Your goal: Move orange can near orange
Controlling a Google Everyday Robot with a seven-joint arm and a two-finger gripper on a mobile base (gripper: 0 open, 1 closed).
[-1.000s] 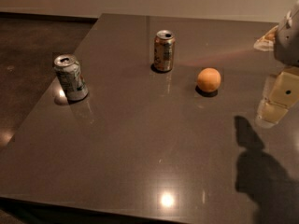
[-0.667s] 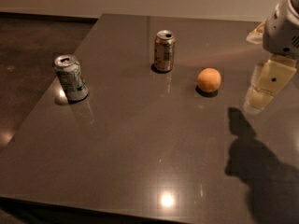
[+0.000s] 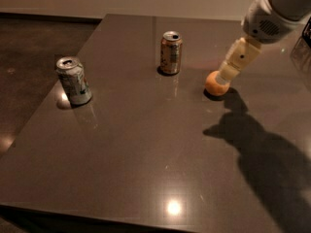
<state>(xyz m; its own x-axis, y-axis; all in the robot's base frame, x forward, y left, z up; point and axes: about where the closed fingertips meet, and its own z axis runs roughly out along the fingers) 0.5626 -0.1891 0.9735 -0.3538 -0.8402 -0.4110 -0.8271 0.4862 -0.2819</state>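
Note:
The orange can [image 3: 171,53] stands upright at the back middle of the dark table [image 3: 146,149]. It has brownish-orange and pale sides and a silver top. The orange [image 3: 213,85], a small round fruit, lies to the right of the can with a gap between them. My gripper [image 3: 225,76] comes down from the upper right on a white arm [image 3: 272,13]. Its cream tip overlaps the top right of the orange in the view, well to the right of the orange can. It holds nothing that I can see.
A silver-white can with green markings [image 3: 74,80] stands near the table's left edge. The arm's shadow [image 3: 257,144] falls across the table's right side. A dark floor [image 3: 34,47] lies beyond the left edge. A ceiling light glints near the front edge [image 3: 173,207].
The arm and gripper have moved left and toward the back, from the table's right edge to just over the orange. The cans and the orange have not moved.

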